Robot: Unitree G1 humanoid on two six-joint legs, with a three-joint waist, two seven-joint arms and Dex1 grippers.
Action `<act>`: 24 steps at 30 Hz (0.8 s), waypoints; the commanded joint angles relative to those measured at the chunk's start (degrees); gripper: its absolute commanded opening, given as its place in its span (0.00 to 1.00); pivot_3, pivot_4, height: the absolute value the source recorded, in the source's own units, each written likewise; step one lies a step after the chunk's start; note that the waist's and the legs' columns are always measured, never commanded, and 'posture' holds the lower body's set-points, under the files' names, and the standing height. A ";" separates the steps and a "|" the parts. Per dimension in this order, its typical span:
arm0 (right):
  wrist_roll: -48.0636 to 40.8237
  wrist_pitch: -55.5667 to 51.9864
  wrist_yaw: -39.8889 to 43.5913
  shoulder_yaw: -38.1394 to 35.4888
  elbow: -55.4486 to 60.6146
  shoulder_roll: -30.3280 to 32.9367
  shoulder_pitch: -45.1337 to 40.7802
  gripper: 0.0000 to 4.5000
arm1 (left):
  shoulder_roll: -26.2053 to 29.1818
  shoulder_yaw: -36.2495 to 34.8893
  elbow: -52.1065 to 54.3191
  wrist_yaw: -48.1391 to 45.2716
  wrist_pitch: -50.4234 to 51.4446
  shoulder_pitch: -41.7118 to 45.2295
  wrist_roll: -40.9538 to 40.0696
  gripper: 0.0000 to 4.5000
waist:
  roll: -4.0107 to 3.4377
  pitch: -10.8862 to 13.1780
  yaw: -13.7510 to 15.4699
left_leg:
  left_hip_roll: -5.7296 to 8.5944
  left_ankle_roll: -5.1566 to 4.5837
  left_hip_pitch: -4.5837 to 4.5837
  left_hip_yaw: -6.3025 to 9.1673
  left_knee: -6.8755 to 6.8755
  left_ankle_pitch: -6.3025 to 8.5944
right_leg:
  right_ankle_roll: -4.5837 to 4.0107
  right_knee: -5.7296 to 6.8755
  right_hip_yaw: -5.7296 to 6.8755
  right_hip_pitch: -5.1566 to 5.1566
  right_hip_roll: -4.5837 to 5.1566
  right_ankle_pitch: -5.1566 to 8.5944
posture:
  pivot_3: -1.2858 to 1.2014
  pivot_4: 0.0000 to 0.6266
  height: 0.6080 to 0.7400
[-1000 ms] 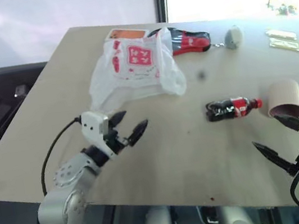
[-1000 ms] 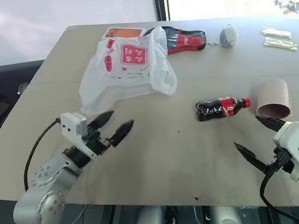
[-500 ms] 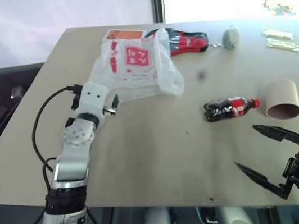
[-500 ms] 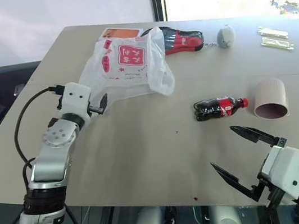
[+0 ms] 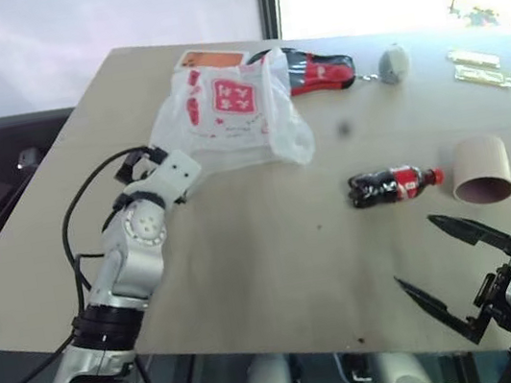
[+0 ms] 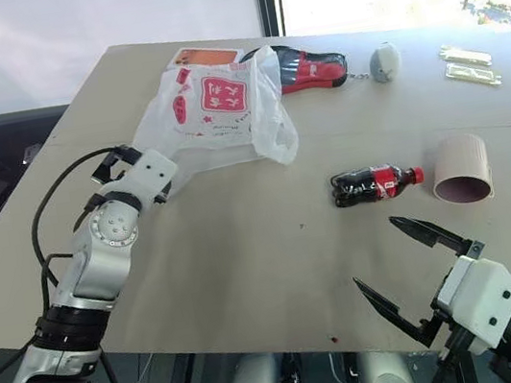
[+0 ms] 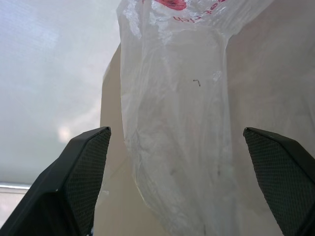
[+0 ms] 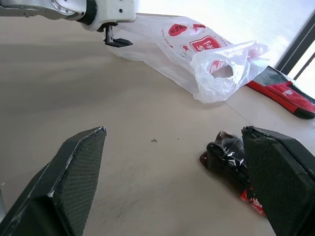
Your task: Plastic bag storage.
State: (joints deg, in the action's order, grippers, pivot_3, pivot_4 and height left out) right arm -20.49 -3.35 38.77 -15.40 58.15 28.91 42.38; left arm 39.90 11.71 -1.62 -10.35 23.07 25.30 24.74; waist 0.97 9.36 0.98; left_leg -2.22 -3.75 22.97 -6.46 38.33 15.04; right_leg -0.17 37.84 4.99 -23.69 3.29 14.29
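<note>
Upper left, the left gripper (image 7: 179, 162) straddles the plastic bag (image 5: 229, 118) with fingers spread (nothing pinched); closing could catch one slippery layer. The right gripper (image 5: 463, 270) gapes empty.

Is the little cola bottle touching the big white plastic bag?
Apart. In the right eye view, bare table shows between the cola bottle and the plastic bag; the right wrist view shows the same gap.

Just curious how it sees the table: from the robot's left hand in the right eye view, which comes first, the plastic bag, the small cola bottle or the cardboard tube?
From the left hand:
1. Plastic bag, right at the hand.
2. Small cola bottle, mid-table.
3. Cardboard tube, beyond the bottle, toward the robot's right.
</note>
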 commanded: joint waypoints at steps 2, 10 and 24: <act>0.30 1.00 -0.70 0.80 1.84 0.28 0.13 0.99 | 1.57 0.82 -3.36 1.95 -5.09 2.16 5.04 1.00 | 0.00 0.00 0.01 | 0.00 -0.01 0.00 0.00 0.00 0.00 | 0.00 0.01 0.00 -0.01 0.01 0.00 | 0.52 0.24 1.00; 0.74 -0.50 -1.25 1.92 1.36 0.73 -2.85 0.99 | 1.01 5.50 -12.33 3.35 -10.56 9.03 13.45 1.00 | 0.01 0.00 0.18 | 0.02 -0.05 0.04 -0.01 0.01 -0.02 | 0.01 0.01 0.06 -0.01 0.02 0.00 | 0.52 0.24 1.00; 1.95 -0.76 -2.96 3.92 1.85 0.93 -2.80 1.00 | -3.26 4.32 -21.53 5.28 -10.44 16.10 14.69 0.83 | 0.08 0.00 0.03 | 0.02 -0.07 0.04 -0.07 0.07 -0.03 | 0.02 0.07 0.05 -0.02 -0.06 -0.01 | 0.52 0.24 1.00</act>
State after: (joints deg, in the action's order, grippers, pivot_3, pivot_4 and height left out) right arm -18.41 -4.90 36.52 -11.63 58.11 29.49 39.09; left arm 36.63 18.54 -25.33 -5.01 12.11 40.51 40.63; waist 1.05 9.35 1.01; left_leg -2.21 -3.82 23.01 -6.53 38.40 15.01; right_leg -0.14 37.92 5.03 -23.71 3.23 14.28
